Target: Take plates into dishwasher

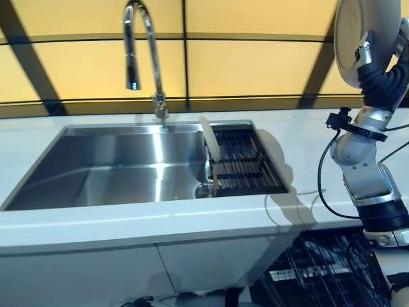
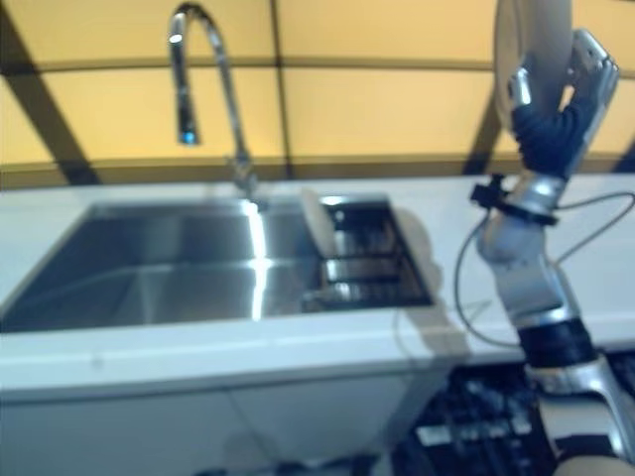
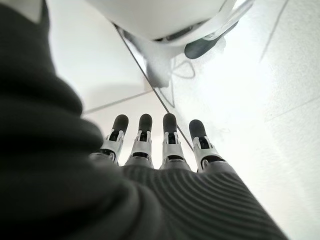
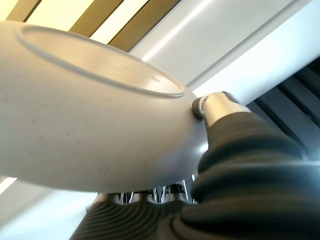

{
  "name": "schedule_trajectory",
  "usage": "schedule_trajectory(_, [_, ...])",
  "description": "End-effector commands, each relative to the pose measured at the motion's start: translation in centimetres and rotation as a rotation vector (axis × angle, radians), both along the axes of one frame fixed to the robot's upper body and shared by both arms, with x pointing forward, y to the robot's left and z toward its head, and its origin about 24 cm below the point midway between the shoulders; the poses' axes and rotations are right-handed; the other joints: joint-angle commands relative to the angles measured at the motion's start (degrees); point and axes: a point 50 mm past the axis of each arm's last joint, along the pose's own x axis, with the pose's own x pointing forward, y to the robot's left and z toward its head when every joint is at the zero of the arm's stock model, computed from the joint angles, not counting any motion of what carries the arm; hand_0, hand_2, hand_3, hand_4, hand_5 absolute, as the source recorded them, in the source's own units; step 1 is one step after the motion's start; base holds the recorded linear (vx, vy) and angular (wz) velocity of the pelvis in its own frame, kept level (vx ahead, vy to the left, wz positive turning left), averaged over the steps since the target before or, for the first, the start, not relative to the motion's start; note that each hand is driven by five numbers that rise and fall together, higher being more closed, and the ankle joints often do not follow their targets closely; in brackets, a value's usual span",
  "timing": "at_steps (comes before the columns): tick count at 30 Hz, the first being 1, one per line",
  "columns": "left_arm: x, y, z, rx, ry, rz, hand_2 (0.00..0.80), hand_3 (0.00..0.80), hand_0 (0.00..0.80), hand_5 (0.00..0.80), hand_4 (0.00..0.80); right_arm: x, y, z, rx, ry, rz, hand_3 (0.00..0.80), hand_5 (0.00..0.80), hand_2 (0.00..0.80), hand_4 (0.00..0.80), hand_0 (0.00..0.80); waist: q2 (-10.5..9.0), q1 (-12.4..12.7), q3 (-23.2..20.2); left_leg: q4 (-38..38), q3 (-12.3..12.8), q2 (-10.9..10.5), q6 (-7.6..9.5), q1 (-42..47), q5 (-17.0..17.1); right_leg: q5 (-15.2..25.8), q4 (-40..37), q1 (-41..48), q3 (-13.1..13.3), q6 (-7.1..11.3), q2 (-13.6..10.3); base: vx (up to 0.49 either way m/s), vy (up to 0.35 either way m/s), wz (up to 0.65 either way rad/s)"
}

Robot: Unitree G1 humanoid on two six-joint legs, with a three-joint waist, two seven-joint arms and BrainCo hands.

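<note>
The right hand (image 1: 378, 67) is raised high over the white counter (image 1: 307, 137), well above and to the right of the sink (image 1: 108, 169), and it grasps a pale plate (image 1: 358, 38) held nearly on edge. In the right wrist view the plate's (image 4: 85, 125) underside and foot ring fill the space just past the hand, the thumb (image 4: 215, 105) pressed on its underside while the fingers curl beneath it, mostly hidden. Around the held plate there is open air on every side; only the yellow panelled wall (image 1: 255, 57) stands behind it. Below the hand the counter edge runs along the front, and under it, at the lower right, the dark wire rack of the open dishwasher (image 1: 319, 268) shows. A second plate (image 1: 211, 137) stands tilted on edge in the dark drying rack (image 1: 246, 166) set in the sink's right end, well apart from the fingers, down and to their left. The tall faucet (image 1: 144, 51) rises behind the basin, further left again. The left hand (image 3: 160, 150) shows only in its own wrist view, fingers straight and relaxed, holding nothing, with pale floor (image 3: 260, 100) beyond the fingertips.
</note>
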Motion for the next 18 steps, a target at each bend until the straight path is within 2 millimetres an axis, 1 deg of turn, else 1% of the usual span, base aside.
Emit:
schedule_trajectory(1, [-0.9,1.0,0.0,0.045,0.022,-0.024,0.000,0.000,0.000,0.000,0.000,-2.8,0.2,4.1,-0.146,-0.192,0.018,0.800,0.800,0.800,0.800,0.800,0.44,-1.04,0.30,-6.26,-3.59,-4.07,3.73,0.02,-1.62,4.56,6.26,-0.83,-1.14,-1.78,-1.13,-0.103,-0.007,-0.98])
schedule_trajectory(3, [-0.8,1.5,0.1,0.053,0.026,-0.024,0.000,0.000,0.000,0.000,0.000,-3.4,-0.5,3.9,-0.184,-0.164,-0.006,0.800,0.800,0.800,0.800,0.800,0.54,-2.40,-0.64,-8.29,-3.80,-3.25,4.25,0.47,-1.18,2.19,9.32,-0.16,0.80,-3.33,-1.83,-0.092,-0.044,-0.51])
schedule_trajectory(5, [-0.7,1.8,0.2,0.057,0.022,-0.019,0.000,0.000,0.000,0.000,0.000,-4.0,-1.6,3.5,-0.203,-0.135,-0.018,0.800,0.800,0.800,0.800,0.800,0.71,-3.73,-1.54,-9.09,-3.76,-2.16,4.40,0.17,-0.82,-1.96,11.86,1.85,2.27,-5.45,-2.72,-0.082,-0.111,-0.13])
schedule_trajectory(7, [-0.6,2.0,0.3,0.062,0.012,-0.011,0.000,0.000,0.000,0.000,0.000,-4.6,-2.3,2.9,-0.208,-0.117,-0.017,0.800,0.800,0.800,0.800,0.800,0.74,-4.61,-2.17,-9.11,-3.25,-1.30,4.46,-0.60,-0.94,-4.55,13.04,3.76,3.29,-6.58,-3.04,-0.092,-0.166,-0.17])
schedule_trajectory(8, [-0.5,2.3,0.4,0.065,0.006,-0.002,0.000,0.000,0.000,0.000,0.000,-4.9,-2.6,2.4,-0.209,-0.108,-0.005,0.800,0.800,0.800,0.800,0.800,0.70,-5.34,-2.61,-9.11,-2.46,-0.77,4.52,-1.34,-0.99,-6.05,13.48,5.26,3.93,-6.98,-3.09,-0.112,-0.189,-0.35])
schedule_trajectory(10, [-0.4,2.7,0.5,0.069,-0.007,0.014,0.000,0.000,0.000,0.000,0.000,-5.2,-2.7,1.7,-0.231,-0.089,-0.001,0.800,0.800,0.800,0.800,0.800,0.29,-6.17,-3.28,-9.11,-1.24,-0.49,4.48,-2.25,-0.92,-6.70,13.01,7.46,5.05,-6.71,-2.89,-0.129,-0.219,-0.59])
schedule_trajectory(13, [0.1,3.2,0.8,0.070,-0.034,0.031,0.000,0.000,0.000,0.000,0.000,-5.6,-3.1,1.1,-0.242,-0.030,0.020,0.800,0.800,0.800,0.800,0.800,-0.78,-7.24,-4.17,-8.99,0.84,0.00,4.30,-3.60,-0.56,-7.33,13.46,10.09,6.64,-5.79,-2.14,-0.167,-0.294,-1.01])
schedule_trajectory(15, [0.4,3.6,1.0,0.071,-0.058,0.045,0.000,0.000,0.000,0.000,0.000,-5.6,-3.5,0.8,-0.234,0.021,0.038,0.800,0.800,0.800,0.800,0.800,-1.73,-7.57,-4.51,-8.34,2.26,0.69,3.77,-5.10,-0.30,-8.70,12.61,11.77,6.62,-5.40,-1.09,-0.245,-0.411,-0.54])
schedule_trajectory(16, [0.7,3.8,1.2,0.074,-0.070,0.055,0.000,0.000,0.000,0.000,0.000,-5.6,-3.6,0.7,-0.227,0.040,0.063,0.800,0.800,0.800,0.800,0.800,-2.29,-7.52,-4.70,-7.82,3.56,1.45,2.94,-6.09,0.26,-10.79,9.54,13.35,5.50,-5.63,-0.08,-0.326,-0.537,-0.04])
schedule_trajectory(17, [0.9,3.9,1.3,0.080,-0.082,0.073,0.000,0.000,0.000,0.000,0.000,-5.6,-3.5,0.7,-0.224,0.061,0.085,0.800,0.800,0.800,0.800,0.800,-2.84,-7.13,-4.72,-6.67,5.34,2.64,1.80,-7.44,0.75,-12.90,5.62,14.76,3.84,-6.20,0.94,-0.347,-0.568,-0.12])
schedule_trajectory(18, [1.2,4.0,1.4,0.084,-0.092,0.086,0.000,0.000,0.000,0.000,0.000,-5.5,-3.4,0.7,-0.225,0.076,0.109,0.800,0.800,0.800,0.800,0.800,-3.18,-6.76,-4.65,-5.78,6.49,3.65,0.84,-8.30,1.16,-13.98,3.46,15.46,2.90,-6.81,1.49,-0.363,-0.595,-0.42])
